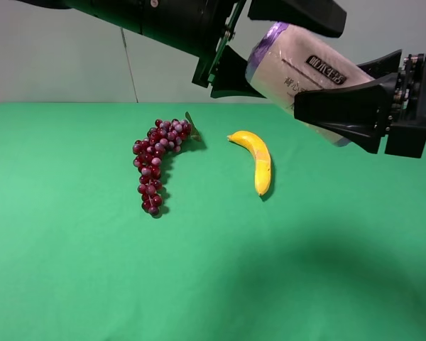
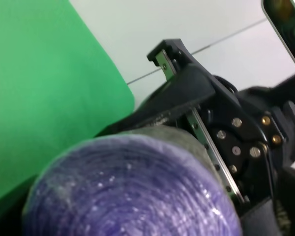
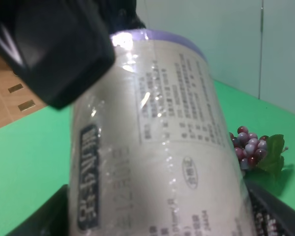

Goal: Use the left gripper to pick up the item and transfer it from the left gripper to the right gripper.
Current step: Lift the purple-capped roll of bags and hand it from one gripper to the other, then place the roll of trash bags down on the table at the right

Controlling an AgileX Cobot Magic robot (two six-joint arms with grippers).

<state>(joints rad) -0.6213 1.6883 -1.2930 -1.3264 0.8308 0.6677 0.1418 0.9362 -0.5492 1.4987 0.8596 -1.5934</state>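
You are holding the roll [image 1: 291, 67] high above the desk [image 1: 71, 270]. Left gripper [image 1: 270, 53] is opening around its purple end. Right gripper [image 1: 334, 89] is straddling the wrapper; can't tell whether it's clamping. Roll is probably light, soft and slick, so grasp mid-body.

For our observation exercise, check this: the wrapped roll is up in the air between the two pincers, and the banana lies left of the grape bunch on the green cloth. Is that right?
Not quite. The exterior high view shows the banana lying right of the grape bunch, not left. The rest stands: the wrapped roll is up in the air.
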